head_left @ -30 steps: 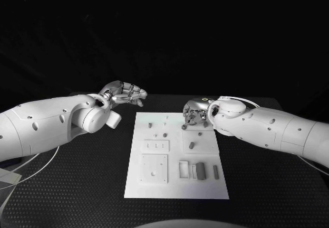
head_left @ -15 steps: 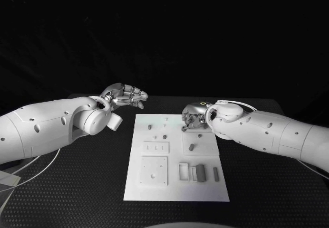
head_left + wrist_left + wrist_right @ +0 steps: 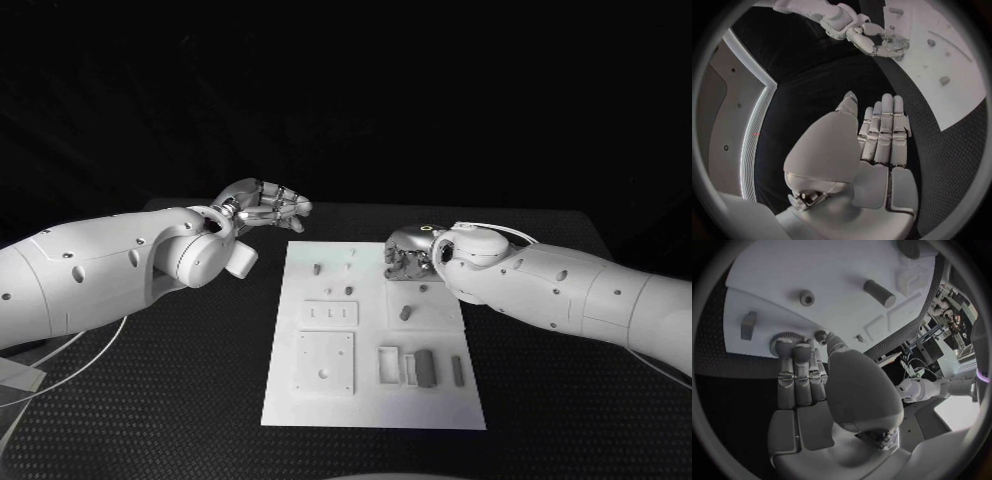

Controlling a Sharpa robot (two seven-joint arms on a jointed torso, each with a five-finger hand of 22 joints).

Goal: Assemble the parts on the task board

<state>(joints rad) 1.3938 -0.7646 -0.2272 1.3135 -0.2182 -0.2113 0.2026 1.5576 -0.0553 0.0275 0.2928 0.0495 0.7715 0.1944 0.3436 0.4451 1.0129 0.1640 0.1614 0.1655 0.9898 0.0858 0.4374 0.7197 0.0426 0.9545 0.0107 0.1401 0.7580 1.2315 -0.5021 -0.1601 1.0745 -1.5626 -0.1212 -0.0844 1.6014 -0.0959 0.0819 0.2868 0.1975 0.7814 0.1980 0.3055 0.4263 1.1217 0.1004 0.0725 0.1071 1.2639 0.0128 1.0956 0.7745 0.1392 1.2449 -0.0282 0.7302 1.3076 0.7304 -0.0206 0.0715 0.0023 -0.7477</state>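
The white task board [image 3: 372,400] lies mid-table with small grey parts on it: pegs [image 3: 316,267], a slanted cylinder [image 3: 405,311] and dark blocks [image 3: 421,365]. My right hand [image 3: 408,255] is down on the board's far right corner. In the right wrist view its fingertips [image 3: 795,347] sit on a round toothed part [image 3: 776,341], with the thumb beside a small knob [image 3: 820,334]. My left hand [image 3: 267,205] hovers off the board's far left corner, holding nothing, fingers close together [image 3: 882,125]. The left wrist view also shows the right hand [image 3: 876,40] over the board [image 3: 954,90].
Near the right hand lie a small ring [image 3: 806,297], a dark cylinder [image 3: 879,293] and a flat block [image 3: 748,325]. Two raised square plates [image 3: 325,360] sit on the board's left half. Black table [image 3: 173,400] surrounds the board.
My right hand has sunk slightly onto the board's far right corner and its arm has dropped a little. The left hand has barely moved.
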